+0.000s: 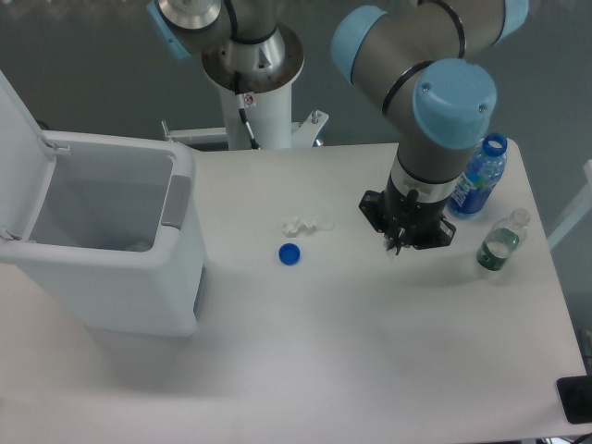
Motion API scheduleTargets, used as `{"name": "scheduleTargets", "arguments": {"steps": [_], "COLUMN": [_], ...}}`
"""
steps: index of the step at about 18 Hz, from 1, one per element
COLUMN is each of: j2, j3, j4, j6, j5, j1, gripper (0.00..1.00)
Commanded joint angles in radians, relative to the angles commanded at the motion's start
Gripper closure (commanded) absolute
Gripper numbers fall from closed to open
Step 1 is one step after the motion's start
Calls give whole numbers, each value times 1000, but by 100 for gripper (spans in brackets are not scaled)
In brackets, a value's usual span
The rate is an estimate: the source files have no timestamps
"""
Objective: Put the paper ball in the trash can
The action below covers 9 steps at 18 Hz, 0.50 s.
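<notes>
Camera view: paper ball (305, 225) lying on desk (370, 351), between trash can (176, 199) and end effector (400, 246), just beside blue cap (289, 254). End effector finger state impossible to tell, nothing visibly held.

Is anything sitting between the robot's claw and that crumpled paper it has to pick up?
No, nothing visible. The gripper hangs right of the paper ball, with bare table between them. The blue bottle cap lies just below the paper, off that line.
</notes>
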Motion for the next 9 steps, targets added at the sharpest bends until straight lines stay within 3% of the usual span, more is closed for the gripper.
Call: {"name": "scheduleTargets", "arguments": {"steps": [5,9], "j2": [46,81], "j3": [-17,-20], "j4": [-2,-37], "j6": [-12,-46], "j5": [-5,-43], "j1": [-5,-11], "gripper": [100,100]}}
